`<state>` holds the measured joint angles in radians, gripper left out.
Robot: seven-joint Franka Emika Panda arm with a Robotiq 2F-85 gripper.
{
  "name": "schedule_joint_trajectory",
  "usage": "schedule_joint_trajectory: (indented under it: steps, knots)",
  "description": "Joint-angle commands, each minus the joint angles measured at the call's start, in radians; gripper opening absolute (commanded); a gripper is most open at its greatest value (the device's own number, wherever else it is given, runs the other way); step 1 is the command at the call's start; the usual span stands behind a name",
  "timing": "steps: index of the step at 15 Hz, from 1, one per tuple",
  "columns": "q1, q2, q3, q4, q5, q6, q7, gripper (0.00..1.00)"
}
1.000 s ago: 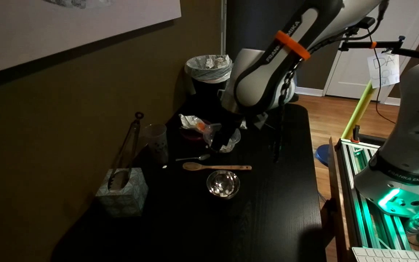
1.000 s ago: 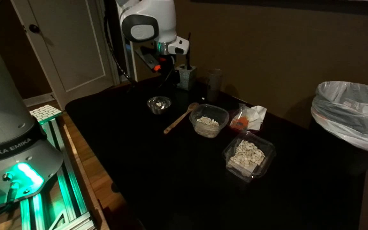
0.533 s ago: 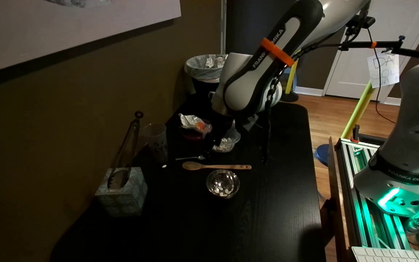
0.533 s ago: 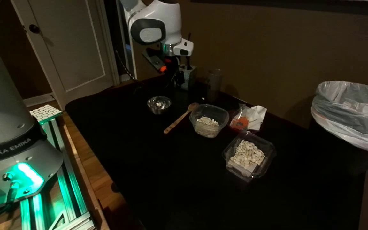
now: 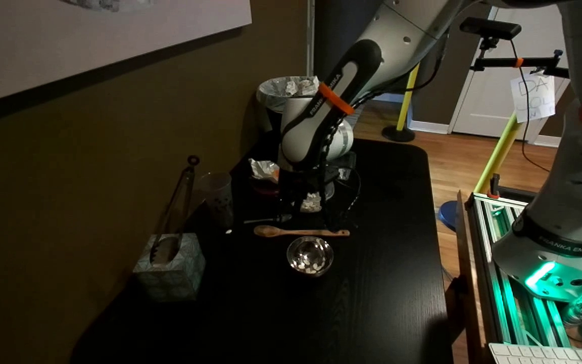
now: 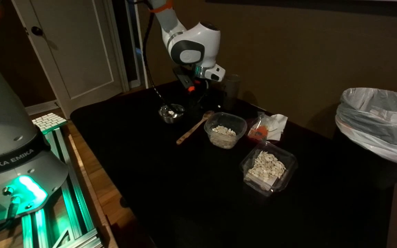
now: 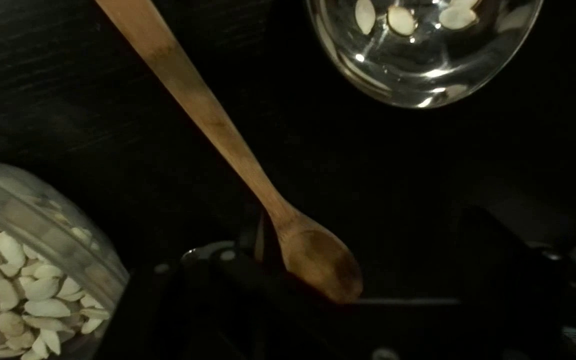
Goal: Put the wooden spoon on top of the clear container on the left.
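Observation:
The wooden spoon (image 5: 303, 232) lies flat on the black table between the shiny bowl and the tubs; it also shows in an exterior view (image 6: 194, 131). In the wrist view the spoon (image 7: 208, 120) runs diagonally, its bowl reaching the lower middle. My gripper (image 7: 365, 222) is open and empty, its dark fingers wide apart, with the spoon's bowl seen between them, nearer the left finger. It is apart from the spoon; its exact height is hard to tell. The clear container (image 6: 242, 131), a roundish tub with pale seeds, stands beside the spoon; its rim (image 7: 68, 225) shows in the wrist view.
A shiny bowl (image 5: 310, 273) with a few seeds stands beside the spoon. A squarer clear tub (image 6: 289, 172) holds seeds. A packet and white paper (image 6: 277, 125) lie behind. A tall clear cup (image 5: 217, 197), a tissue box with tongs (image 5: 180, 278) and a small spoon (image 5: 258, 220) are near the wall.
The arm has come lower over the table; it moves down and right in an exterior view, toward the spoon's bowl end. The spoon, the tubs and the shiny bowl have not moved.

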<state>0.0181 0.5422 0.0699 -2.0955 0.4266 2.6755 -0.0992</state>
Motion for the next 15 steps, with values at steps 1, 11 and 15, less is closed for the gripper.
schedule_joint_trajectory:
  steps: [1,11,15]
  knots:
    - [-0.003,0.130,-0.004,0.168,-0.091,-0.153,0.102,1.00]
    - [0.056,0.221,-0.051,0.261,-0.281,-0.212,0.192,1.00]
    - [0.054,0.251,-0.070,0.268,-0.295,-0.194,0.217,1.00]
